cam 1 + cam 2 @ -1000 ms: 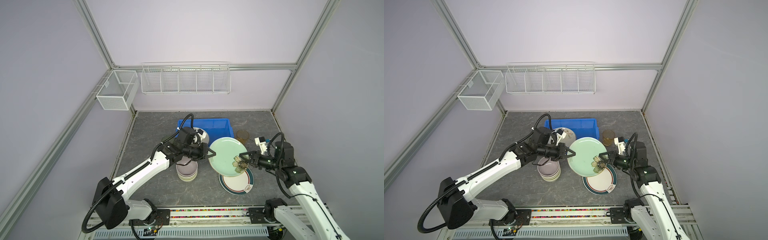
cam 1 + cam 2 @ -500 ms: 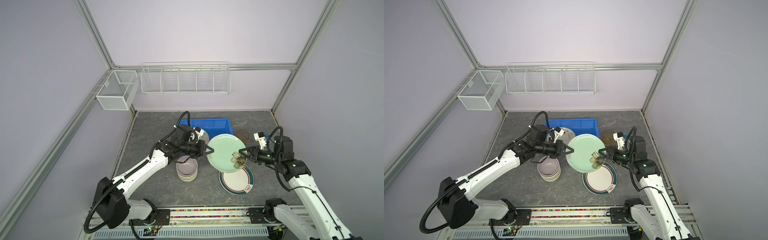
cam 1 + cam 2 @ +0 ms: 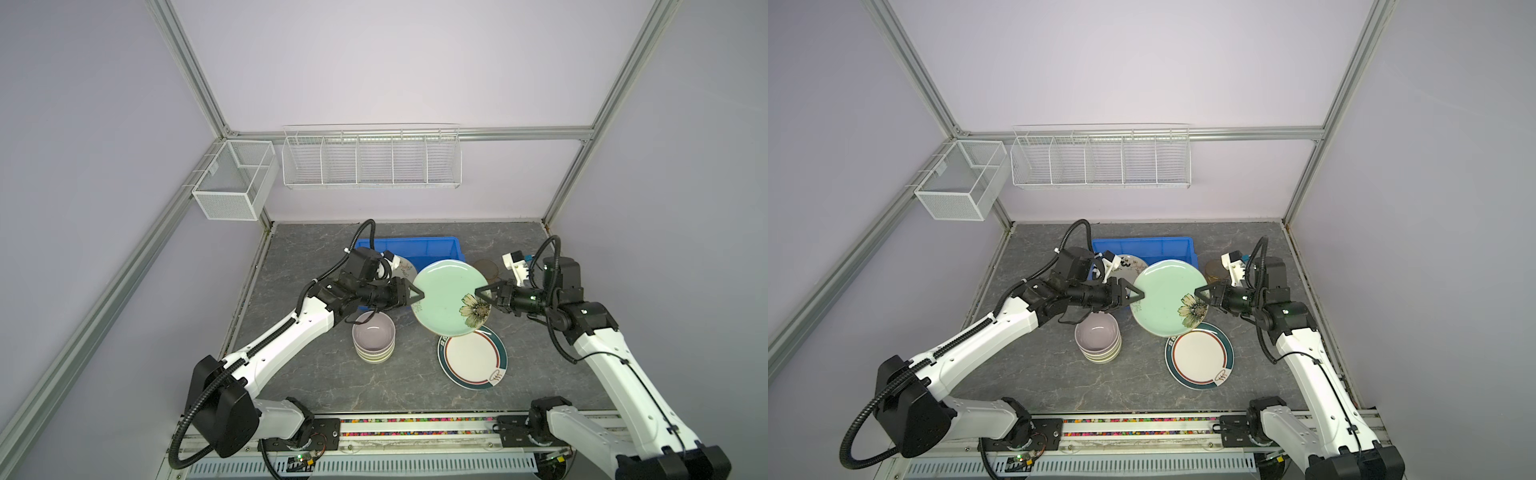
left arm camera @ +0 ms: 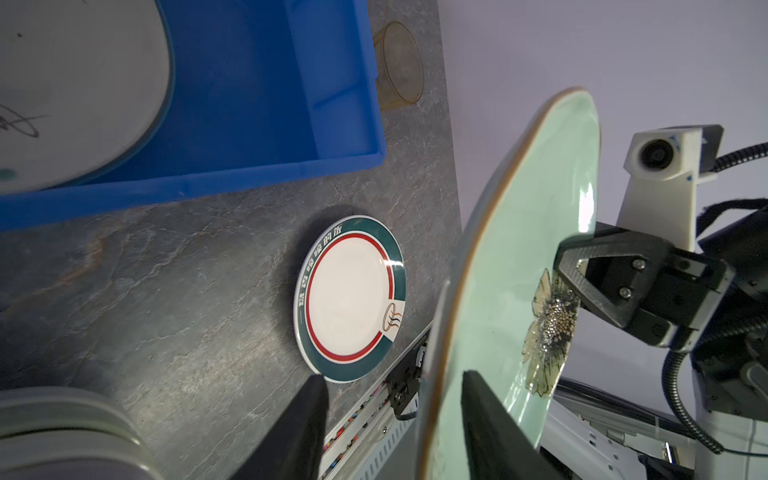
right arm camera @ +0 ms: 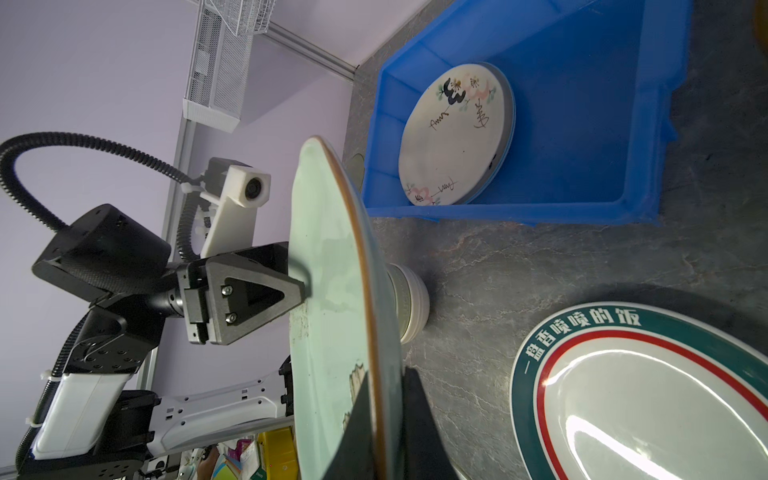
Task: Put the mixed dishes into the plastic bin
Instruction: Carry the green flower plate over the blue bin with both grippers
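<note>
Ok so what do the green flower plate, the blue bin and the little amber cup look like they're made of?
Green flower plate: probably glazed ceramic, though melamine is possible; glossy with a sharp highlight, thin brown rim line.
Blue bin: moulded plastic, semi-matte, uniform colour, flared rim.
Amber cup: translucent plastic or glass; the table shows through it.

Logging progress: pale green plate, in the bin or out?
Out. The pale green plate hangs above the table short of the blue bin, its flowered rim pinched in the right gripper's jaws.
</note>
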You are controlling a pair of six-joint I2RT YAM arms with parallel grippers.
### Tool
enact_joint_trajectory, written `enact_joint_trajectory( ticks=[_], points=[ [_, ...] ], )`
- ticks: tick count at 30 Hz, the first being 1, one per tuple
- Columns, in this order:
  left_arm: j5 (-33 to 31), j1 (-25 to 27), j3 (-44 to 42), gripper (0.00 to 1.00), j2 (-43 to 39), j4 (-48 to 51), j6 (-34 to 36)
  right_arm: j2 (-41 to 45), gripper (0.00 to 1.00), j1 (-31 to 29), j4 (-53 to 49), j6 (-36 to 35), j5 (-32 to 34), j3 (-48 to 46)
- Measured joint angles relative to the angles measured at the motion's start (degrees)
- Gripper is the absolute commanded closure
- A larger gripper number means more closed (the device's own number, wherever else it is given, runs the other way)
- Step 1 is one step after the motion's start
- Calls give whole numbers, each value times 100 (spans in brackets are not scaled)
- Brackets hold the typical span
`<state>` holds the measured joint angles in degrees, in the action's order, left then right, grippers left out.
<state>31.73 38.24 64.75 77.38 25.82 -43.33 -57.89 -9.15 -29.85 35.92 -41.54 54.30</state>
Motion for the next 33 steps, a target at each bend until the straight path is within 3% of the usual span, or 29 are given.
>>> enact_joint_trajectory(
  ticks=[4,9,15,19,26,33],
  points=[
    [0,-273,31,11,-2,105,114,-302,94,0,-4,-44,24,173],
    [33,-859,63,1,-31,455,302,-890,94,-52,-136,-107,216,575],
    [70,-1711,420,0,-116,1045,791,-1698,94,-339,-269,-219,632,1408],
    [-269,-2081,625,0,-140,1355,1257,-2363,94,-623,-258,-210,883,1963],
    [-1333,-2155,1139,0,-42,1624,2124,-3775,94,-938,-116,-76,1329,2894],
    [-1744,-2319,1102,0,20,1467,2500,-5049,94,-1167,205,201,1576,3792]
  ],
)
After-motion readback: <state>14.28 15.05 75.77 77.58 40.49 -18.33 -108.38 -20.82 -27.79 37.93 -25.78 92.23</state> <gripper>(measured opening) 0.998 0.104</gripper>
